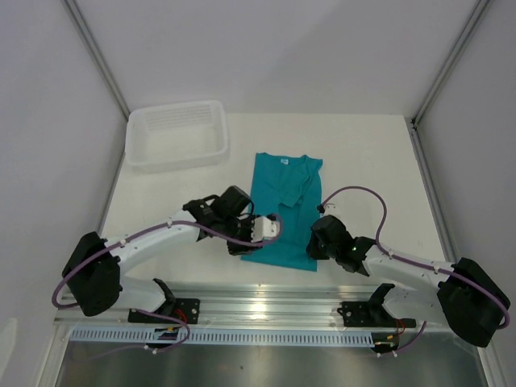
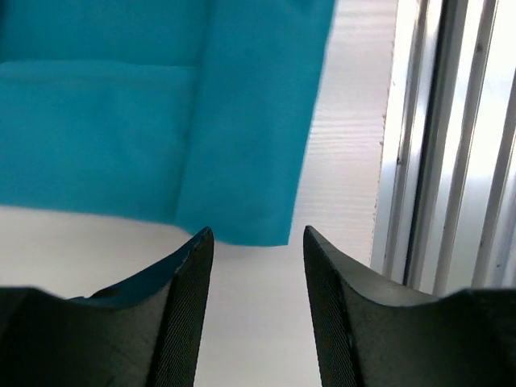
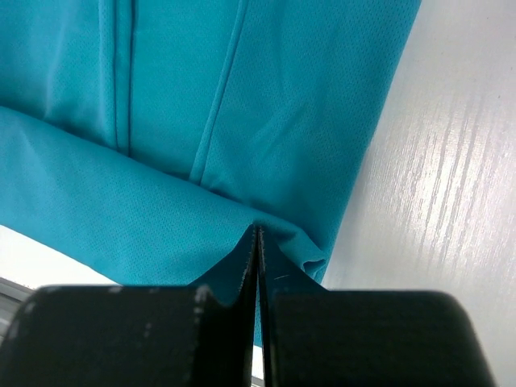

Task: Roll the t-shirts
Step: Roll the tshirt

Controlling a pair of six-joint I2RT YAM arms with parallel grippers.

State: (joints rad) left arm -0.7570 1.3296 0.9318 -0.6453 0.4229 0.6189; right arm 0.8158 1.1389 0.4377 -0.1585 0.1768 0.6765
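I see left gripper (image 2: 256,242) open, empty | teal t-shirt (image 2: 121,121) corner just ahead of its fingertips | right gripper (image 3: 257,234) clamped on near hem, cloth tented.

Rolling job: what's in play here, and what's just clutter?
In play:
- teal t-shirt
- right pincer, shut on the shirt's edge
- left pincer, open at the shirt's corner

Lying about:
- white tray, back left

One teal t-shirt (image 1: 282,208) is lying on the surface (image 1: 371,161). One white tray (image 1: 179,161) is sitting there. Two arms are showing: left arm (image 1: 153,238), right arm (image 1: 403,270).
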